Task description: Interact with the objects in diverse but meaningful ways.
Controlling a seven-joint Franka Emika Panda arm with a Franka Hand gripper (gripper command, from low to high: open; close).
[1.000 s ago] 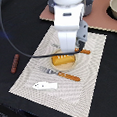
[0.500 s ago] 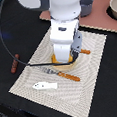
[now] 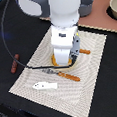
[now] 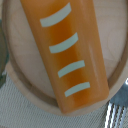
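Observation:
The golden bread loaf (image 4: 67, 52) with white slashes lies on a round wooden plate (image 4: 22, 80) and fills the wrist view. In the exterior view my gripper (image 3: 63, 61) stands low right over the plate (image 3: 55, 62) and hides the loaf; its fingers do not show in the wrist view. An orange-handled fork (image 3: 60, 73) lies just in front of the plate, and its tines (image 4: 118, 113) show in the wrist view. A white fish (image 3: 45, 86) lies on the mat. A red-brown sausage (image 3: 14, 63) lies off the mat at the exterior view's left. The knife's orange handle (image 3: 84, 51) sticks out behind the arm. The butter is out of view.
A striped cloth mat (image 3: 97, 67) covers the dark table. A grey saucepan (image 3: 87, 1) and a pale bowl (image 3: 114, 8) stand on a pinkish surface at the back. A black cable (image 3: 7, 33) runs along the exterior view's left.
The arm has come down and a little forward over the plate, and now covers the loaf that showed earlier in the exterior view.

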